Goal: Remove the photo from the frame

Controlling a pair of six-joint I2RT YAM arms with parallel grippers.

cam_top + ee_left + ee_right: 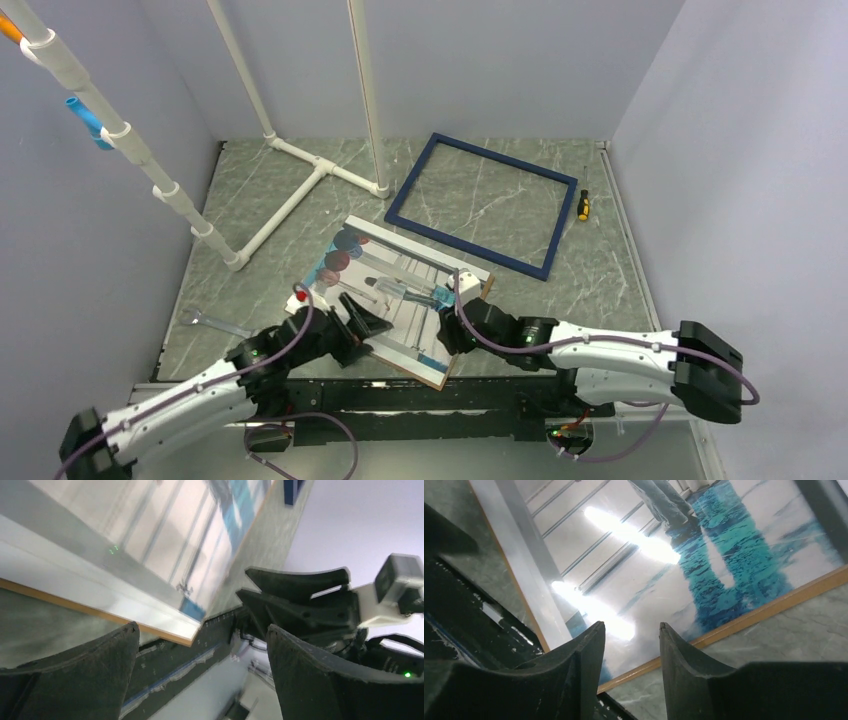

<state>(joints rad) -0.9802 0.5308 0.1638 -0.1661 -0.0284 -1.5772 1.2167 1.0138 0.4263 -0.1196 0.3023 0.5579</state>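
Photo (398, 272): near edges partly hidden under left gripper (365, 322) and right gripper (449, 316). Wrist views crop it; left one blurred.

photo (400, 290) front centre on table (600, 290) | frame (466, 245) behind-right, apart | screwdriver (583, 205) right of frame

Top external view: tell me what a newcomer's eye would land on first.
The glossy photo stands out, lying on a brown board near the table's front edge, with the left gripper and right gripper at its near side. Behind it to the right, the dark blue frame lies empty. White pipes stand at the back left.
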